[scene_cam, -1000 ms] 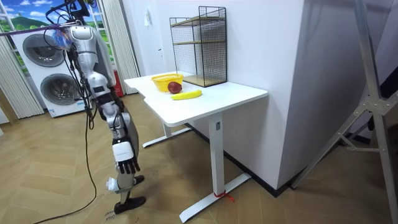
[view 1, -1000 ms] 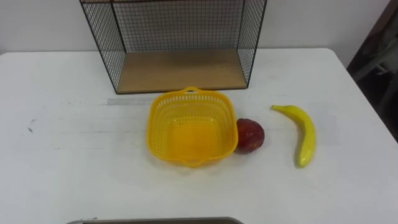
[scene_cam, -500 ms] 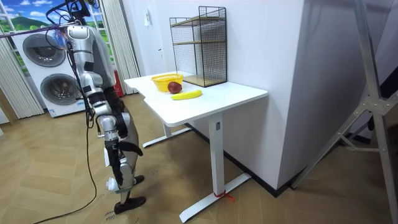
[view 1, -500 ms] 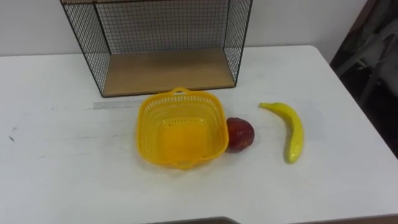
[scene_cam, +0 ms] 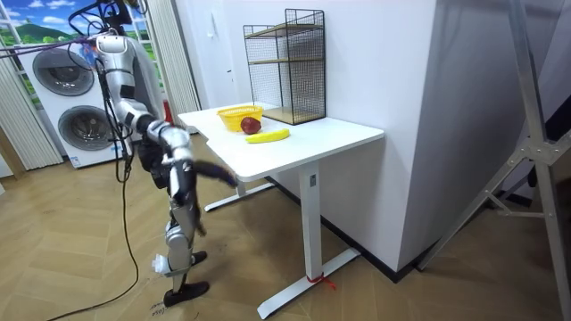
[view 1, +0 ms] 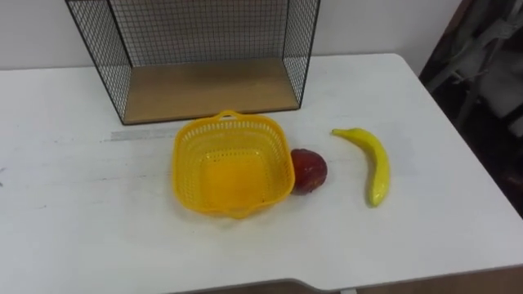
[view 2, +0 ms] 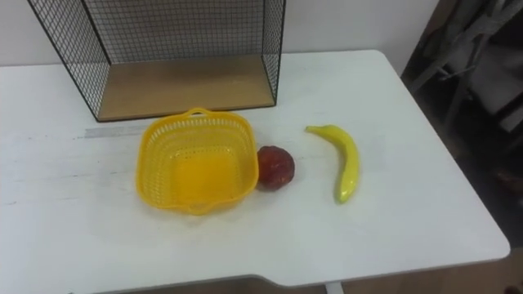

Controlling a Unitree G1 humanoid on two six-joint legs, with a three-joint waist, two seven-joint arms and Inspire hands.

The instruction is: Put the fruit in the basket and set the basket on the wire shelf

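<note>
— white table (view 1: 82, 229), what's changed on it?
— nothing has moved: basket (view 1: 181, 175) before the shelf (view 1: 204, 90), apple (view 1: 309, 170) against its right side, banana (view 1: 377, 163) apart, further right. only my view has shifted.
— your hand?
— right hand (scene_cam: 225, 176) hung low a second ago, now swung up toward the table. it's a blur, can't tell how open.

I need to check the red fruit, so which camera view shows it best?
The left eye view: the red fruit lies near the middle, seen from above, beside the yellow basket. The right eye view shows nearly the same; the room view shows it small and distant.
</note>
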